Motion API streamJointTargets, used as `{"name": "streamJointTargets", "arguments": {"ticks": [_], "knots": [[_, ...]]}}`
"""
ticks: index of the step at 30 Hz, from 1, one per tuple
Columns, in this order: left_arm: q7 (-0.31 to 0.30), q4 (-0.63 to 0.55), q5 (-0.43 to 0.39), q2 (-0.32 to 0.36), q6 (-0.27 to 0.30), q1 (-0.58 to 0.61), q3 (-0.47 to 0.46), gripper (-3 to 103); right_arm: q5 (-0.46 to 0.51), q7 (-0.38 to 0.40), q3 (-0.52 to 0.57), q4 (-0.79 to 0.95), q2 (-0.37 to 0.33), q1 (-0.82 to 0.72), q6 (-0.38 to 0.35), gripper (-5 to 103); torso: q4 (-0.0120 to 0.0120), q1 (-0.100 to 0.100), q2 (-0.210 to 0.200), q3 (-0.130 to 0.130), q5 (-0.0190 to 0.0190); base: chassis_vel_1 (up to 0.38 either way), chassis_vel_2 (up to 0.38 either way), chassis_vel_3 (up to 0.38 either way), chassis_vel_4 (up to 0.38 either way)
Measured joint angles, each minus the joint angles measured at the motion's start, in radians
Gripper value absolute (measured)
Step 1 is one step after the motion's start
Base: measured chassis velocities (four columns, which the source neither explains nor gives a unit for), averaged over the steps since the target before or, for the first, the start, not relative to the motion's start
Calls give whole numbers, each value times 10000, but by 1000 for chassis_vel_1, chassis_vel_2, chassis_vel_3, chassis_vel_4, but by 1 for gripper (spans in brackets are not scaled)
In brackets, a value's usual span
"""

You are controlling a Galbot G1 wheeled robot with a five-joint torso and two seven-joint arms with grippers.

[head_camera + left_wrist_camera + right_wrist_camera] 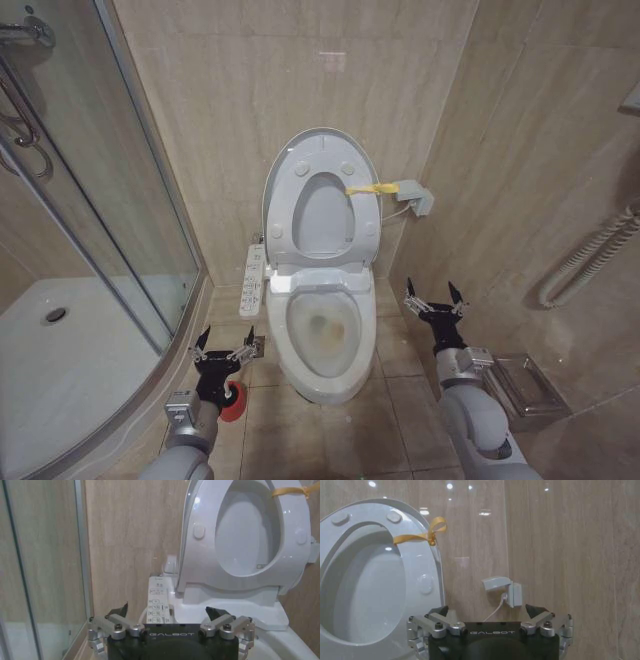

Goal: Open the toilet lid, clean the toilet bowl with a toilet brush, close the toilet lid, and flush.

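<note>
1. Upright against the tiled wall, the toilet lid [322, 150] is seen raised, with the ring-shaped seat [372, 215] lifted against it and a yellow strap [366, 188] hanging at the seat's right edge.
2. Below, the toilet bowl [322, 340] is left uncovered, with a brownish stain in its basin.
3. The left hand [223, 352] is held low beside the bowl's left side, its fingers spread wide and holding nothing.
4. A red toilet brush holder [234, 398] is seen on the floor just behind that hand, partly hidden by it.
5. The right hand [432, 300] is held right of the bowl, wide and holding nothing.
6. Around the bowl are found a control panel [252, 280], a wall socket box [414, 196], a glass shower screen [120, 190] and a shiny metal tray [528, 385].
</note>
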Motion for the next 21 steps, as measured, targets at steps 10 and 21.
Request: {"name": "streamJointTargets", "arguments": {"ticks": [10, 21], "knots": [[-460, -956, 375, 548, -1658, 382, -528, 100, 0, 0, 0, 0, 0, 0, 0, 100, 0, 0, 0, 0, -2, 0, 0, 0, 0], [-1525, -853, 752, 1023, -3994, 872, -1205, 100, 0, 0, 0, 0, -1, 1, 0, 100, 1, 0, 2, 1, -4, 0, 0, 0, 0]]}}
